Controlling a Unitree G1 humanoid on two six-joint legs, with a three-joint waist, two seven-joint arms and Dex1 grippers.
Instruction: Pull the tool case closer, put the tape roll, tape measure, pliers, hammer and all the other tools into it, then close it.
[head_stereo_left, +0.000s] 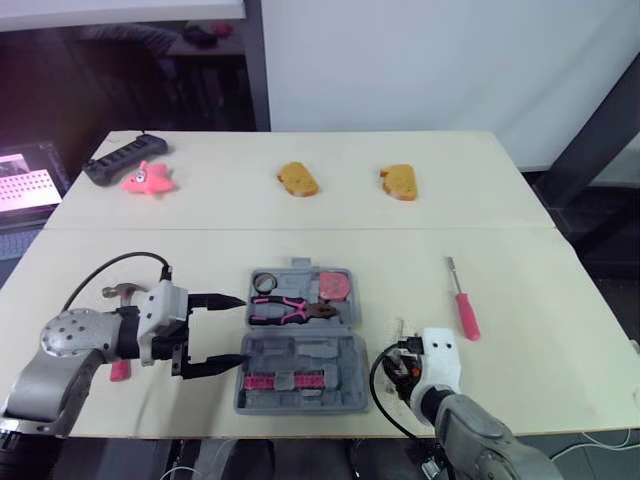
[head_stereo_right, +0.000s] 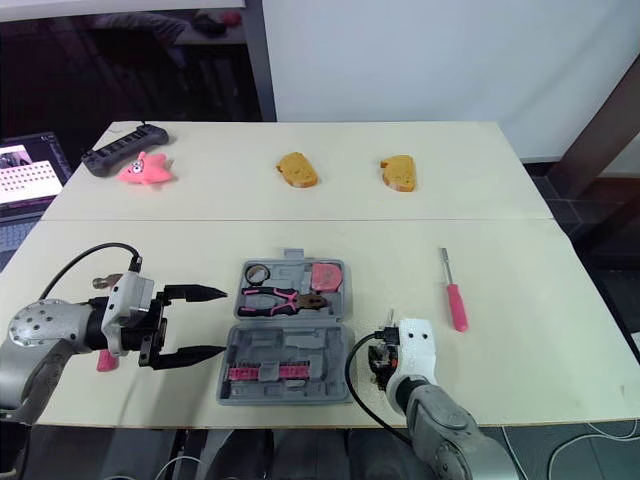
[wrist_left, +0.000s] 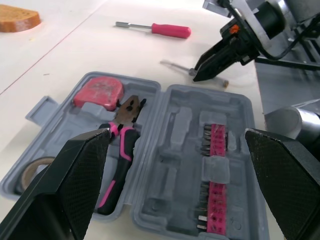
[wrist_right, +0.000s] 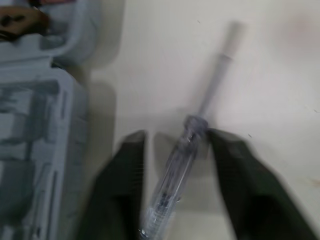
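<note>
The right tool (wrist_right: 175, 142) straddles the clear screwdriver (wrist_right: 191, 126), a finger on either side of its handle, released and not yet clenched. The screwdriver lies on the worktop just beside the right wall of the case (head_stereo_left: 340, 355), near the front edge. The grip should close squarely on the handle, lift clear of the rim, then lay it in a free slot. The right arm comes in low over the front edge. The left tool (head_stereo_left: 240, 330) hangs released by the case's left side.

Open tool case (head_stereo_left: 345, 360) lies between left claw (head_stereo_left: 244, 329) and right claw (wrist_right: 177, 135).
</note>
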